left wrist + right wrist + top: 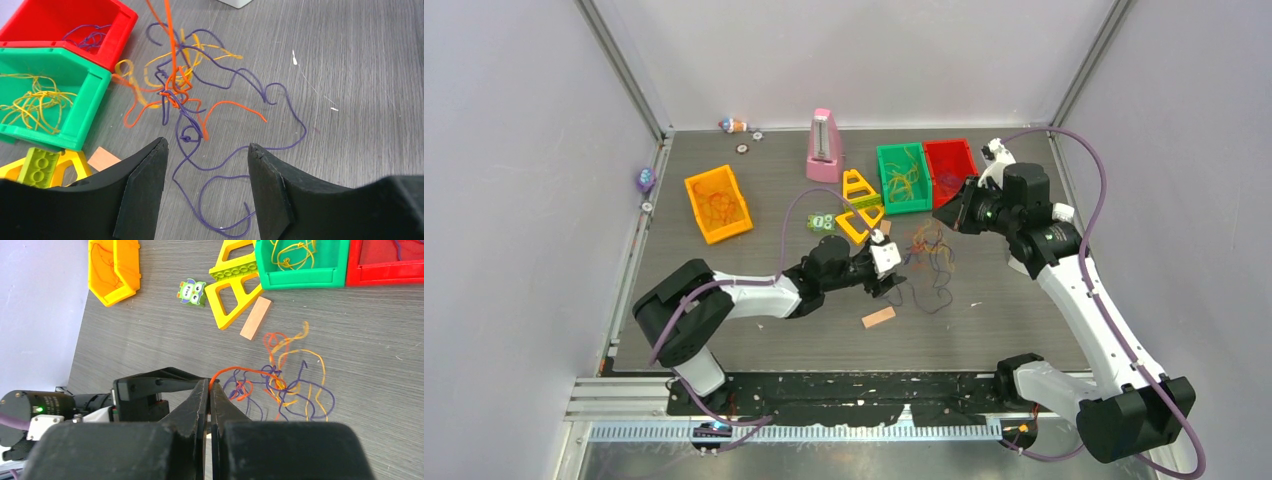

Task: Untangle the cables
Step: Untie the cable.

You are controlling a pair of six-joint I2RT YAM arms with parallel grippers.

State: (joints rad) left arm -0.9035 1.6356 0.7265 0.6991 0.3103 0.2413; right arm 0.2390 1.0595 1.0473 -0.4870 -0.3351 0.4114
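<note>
Partly done, by the look of it: yellow strands lie in green bin, purple in red bin, and apparently orange in orange bin. Rest of cables hang knotted above table, centre of top view. R gripper is pinched tight on one orange strand, which runs up out of frame top. L gripper gapes wide, empty, just below the knot. No. of strands left is unclear, and R fingertips are hard to make out from above.

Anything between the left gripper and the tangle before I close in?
Nothing visible. The open left gripper faces the tangle directly; only a trailing purple strand of it lies between the fingers.
</note>
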